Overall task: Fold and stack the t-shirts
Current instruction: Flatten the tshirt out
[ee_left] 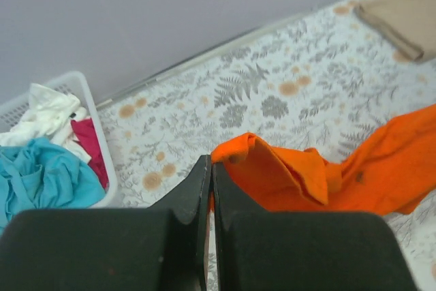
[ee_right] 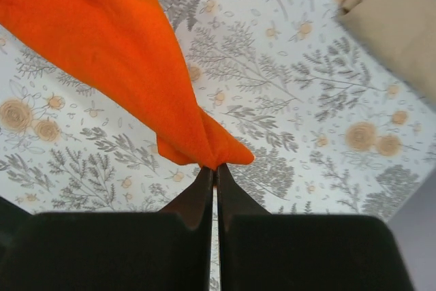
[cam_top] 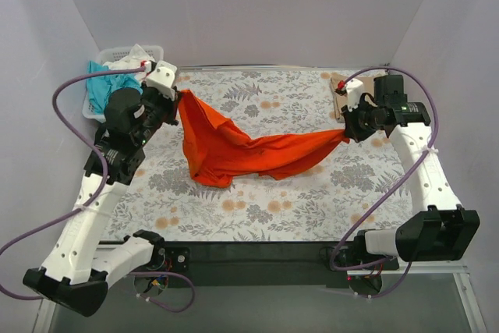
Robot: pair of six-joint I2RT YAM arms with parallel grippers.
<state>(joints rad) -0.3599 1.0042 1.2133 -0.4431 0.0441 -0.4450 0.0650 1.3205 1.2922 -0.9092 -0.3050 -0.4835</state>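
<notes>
The tan shirt (ee_right: 402,18) is cut off at the frame edge. The orange t-shirt (cam_top: 242,150) sags across the desk (cam_top: 296,200) between the left end effector (ee_left: 210,163) and right end effector (ee_right: 215,168), both pinched tight on its ends.

Robot lab test cell, not home. Plain pale panel walls (cam_top: 249,5) box in desk (cam_top: 273,208) on three sides. Two white-and-black arms bolted at near edge: left arm (cam_top: 86,224), right arm (cam_top: 417,165). Purple cables (cam_top: 56,99) loop loose from bases to wrists. Black mounting rail (cam_top: 257,255) along front. Props domestic: floral desk cover, white slatted basket (cam_top: 117,47) of crumpled shirts in far left corner, orange t-shirt (cam_top: 242,150) pinched between left pincer (ee_left: 208,165) and right pincer (ee_right: 215,170).
</notes>
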